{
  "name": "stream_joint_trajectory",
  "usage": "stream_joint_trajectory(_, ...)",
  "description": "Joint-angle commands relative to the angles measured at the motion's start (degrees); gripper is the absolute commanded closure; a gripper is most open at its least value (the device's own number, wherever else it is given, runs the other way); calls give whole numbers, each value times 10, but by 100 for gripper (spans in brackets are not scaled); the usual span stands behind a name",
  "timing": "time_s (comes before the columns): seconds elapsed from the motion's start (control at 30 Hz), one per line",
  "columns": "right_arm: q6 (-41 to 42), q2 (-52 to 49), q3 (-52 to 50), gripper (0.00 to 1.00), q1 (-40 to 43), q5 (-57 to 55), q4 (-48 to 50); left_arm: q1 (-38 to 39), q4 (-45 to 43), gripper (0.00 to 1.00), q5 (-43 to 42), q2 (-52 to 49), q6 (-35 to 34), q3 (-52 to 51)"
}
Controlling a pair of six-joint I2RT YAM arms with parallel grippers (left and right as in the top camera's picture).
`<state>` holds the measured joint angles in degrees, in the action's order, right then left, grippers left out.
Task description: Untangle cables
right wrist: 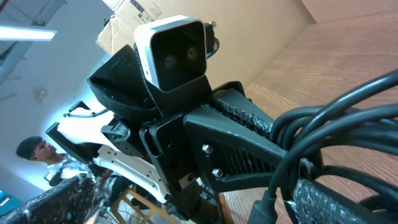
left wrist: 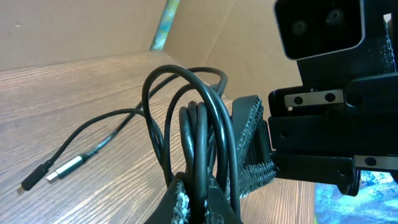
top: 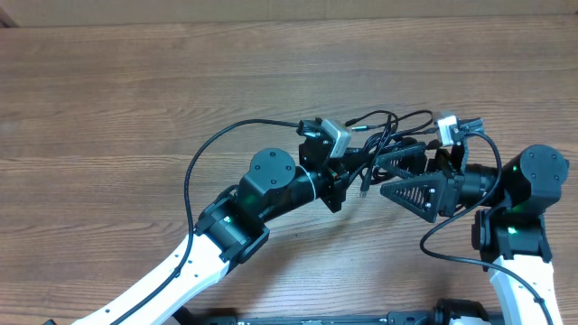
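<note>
The cables point(top: 386, 128) are a bundle of thin black cords held up between my two grippers at the table's middle right. In the left wrist view the loops point(left wrist: 196, 124) rise from my left gripper point(left wrist: 200, 202), which is shut on them. Two loose strands end in a black plug and a silver-tipped plug point(left wrist: 61, 169) hanging above the wood. My left gripper point(top: 354, 173) faces my right gripper point(top: 379, 174), whose fingers stand apart. In the right wrist view the cables point(right wrist: 339, 134) drape over one padded finger of the right gripper point(right wrist: 339, 202); its other finger is at the lower left.
The wooden table point(top: 135, 99) stretches left and back. A thicker black arm wire point(top: 194, 167) arcs from the left wrist. Another arm wire point(top: 442, 239) loops by the right arm. The left wrist's camera point(right wrist: 171, 50) sits close in front of the right wrist.
</note>
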<state>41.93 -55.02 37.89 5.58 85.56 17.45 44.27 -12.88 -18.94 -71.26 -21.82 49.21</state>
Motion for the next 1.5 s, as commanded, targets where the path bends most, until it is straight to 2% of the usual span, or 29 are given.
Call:
stream_joint_trajectory(0.0, 17, 5, 8, 0, -2, 5, 38, 5, -4, 96, -38, 4, -9, 6)
stream_joint_trajectory(0.17, 61, 5, 8, 0, -2, -7, 102, 9, 7, 96, -53, 2, -9, 6)
stream_joint_trajectory(0.37, 67, 2, 8, 0, -2, -16, 104, 32, 6, 96, -62, 1, 15, 6)
stream_joint_trajectory(0.6, 170, 2, 8, 0, -2, -92, 207, 49, 46, 96, -67, 0, 39, 6)
stream_joint_trajectory(0.87, 170, 2, 8, 0, 1, -178, 206, 49, 56, 96, -109, 1, 69, 6)
stream_joint_trajectory(0.97, 170, 2, 8, 0, 30, -176, 164, 48, 54, 96, -109, 4, 88, 6)
stream_joint_trajectory(1.03, 170, 2, 8, 0, 72, -147, 124, 41, 54, 96, -105, 14, 92, 6)
stream_joint_trajectory(1.27, 168, 2, 8, 0, 165, -30, 103, -4, 54, 96, -105, 46, 94, 6)
stream_joint_trajectory(1.4, 165, 2, 8, 0, 189, -15, 77, -9, 40, 96, -104, 58, 91, 6)
stream_joint_trajectory(1.47, 165, -1, 8, 0, 201, -21, 46, -9, 34, 96, -78, 64, 68, 6)
